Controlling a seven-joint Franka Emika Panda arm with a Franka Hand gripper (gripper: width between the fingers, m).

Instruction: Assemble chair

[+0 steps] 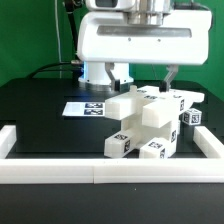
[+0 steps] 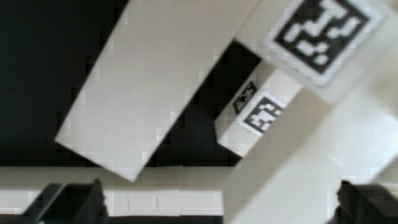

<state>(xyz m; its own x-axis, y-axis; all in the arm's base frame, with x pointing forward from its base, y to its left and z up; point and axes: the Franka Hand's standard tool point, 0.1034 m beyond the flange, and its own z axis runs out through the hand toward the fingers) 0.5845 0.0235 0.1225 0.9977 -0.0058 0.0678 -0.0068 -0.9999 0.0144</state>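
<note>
Ok so the chair parts (image 1: 142,125) are mostly joined already in one white pile on the bench (image 1: 40,112), sitting around 4 o'clock from the middle in the exterior view, with the marker board (image 1: 85,107) at roughly 10 o'clock from the pile. My tool (image 2: 210,200) is spread wide and pinching nothing, hanging over the pile's far side at about 11 o'clock. The wrist view shows a long slab (image 2: 151,90) lying slantwise right next to a couple of tagged blocks, pretty crowded. My read: the step here is moving away from the joined piece with nothing held. To do that well I'd leave the fingers open, go straight up, and keep both fingers clear of the parts before moving sideways. Brushing a part on the way out would probably nudge the pile.
</note>
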